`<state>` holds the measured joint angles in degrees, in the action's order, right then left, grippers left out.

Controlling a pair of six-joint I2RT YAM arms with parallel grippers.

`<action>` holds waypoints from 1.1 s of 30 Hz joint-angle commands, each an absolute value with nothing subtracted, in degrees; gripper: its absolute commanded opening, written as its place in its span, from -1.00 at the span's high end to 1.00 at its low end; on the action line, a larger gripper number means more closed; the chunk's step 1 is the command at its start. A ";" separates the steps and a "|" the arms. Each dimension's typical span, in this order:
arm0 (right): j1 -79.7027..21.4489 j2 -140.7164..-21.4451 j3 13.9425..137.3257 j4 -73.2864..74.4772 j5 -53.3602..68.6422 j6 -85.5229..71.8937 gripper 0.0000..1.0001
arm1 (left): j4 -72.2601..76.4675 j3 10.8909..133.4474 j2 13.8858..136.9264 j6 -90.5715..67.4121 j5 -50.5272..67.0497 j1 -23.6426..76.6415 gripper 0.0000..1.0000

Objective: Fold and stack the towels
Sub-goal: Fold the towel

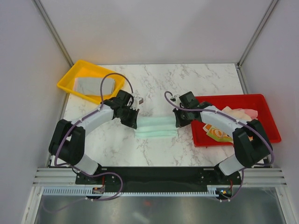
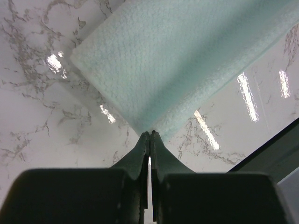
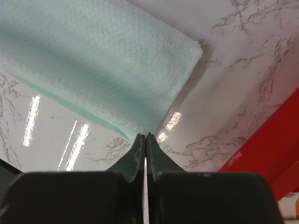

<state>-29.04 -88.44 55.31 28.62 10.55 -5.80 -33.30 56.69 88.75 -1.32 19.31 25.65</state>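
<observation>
Lying folded into a long strip on the marble table, a mint green towel is resting between two grippers. The left gripper and right gripper are each holding their fingers fully together at a towel corner; any pinch is unclear. A grey towel is sitting in the yellow tray.

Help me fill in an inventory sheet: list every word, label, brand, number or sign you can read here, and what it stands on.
None: no readable text in any view.
The cream towel in the red tray carries orange printed shapes, too small to tell if any are letters.
The mint towel, grey towel and yellow tray look plain.
</observation>
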 commanded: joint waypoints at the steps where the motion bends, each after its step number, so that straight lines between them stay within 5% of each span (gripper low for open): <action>1: -28.83 -85.34 53.88 27.69 8.35 -8.96 1.00 | -35.24 55.99 87.71 -3.08 16.08 26.37 0.96; 7: -28.92 -83.67 50.89 27.07 8.61 -9.67 0.96 | -36.21 55.81 89.38 -3.43 16.00 27.51 0.93; 12: -29.00 -81.74 50.18 27.59 9.67 -10.20 0.47 | -38.58 57.82 89.30 -4.13 12.05 27.69 0.59; 16: -28.92 -77.88 51.68 30.84 10.46 -11.24 0.29 | -43.32 62.39 87.11 -4.92 6.78 27.69 0.31; 20: -29.00 -76.03 53.52 30.94 13.09 -14.05 0.29 | -41.42 65.39 84.65 -11.13 8.76 27.77 0.28; 33: -31.64 -81.47 43.25 15.57 10.38 -25.39 0.52 | -22.76 48.16 86.30 -27.25 10.21 27.60 0.29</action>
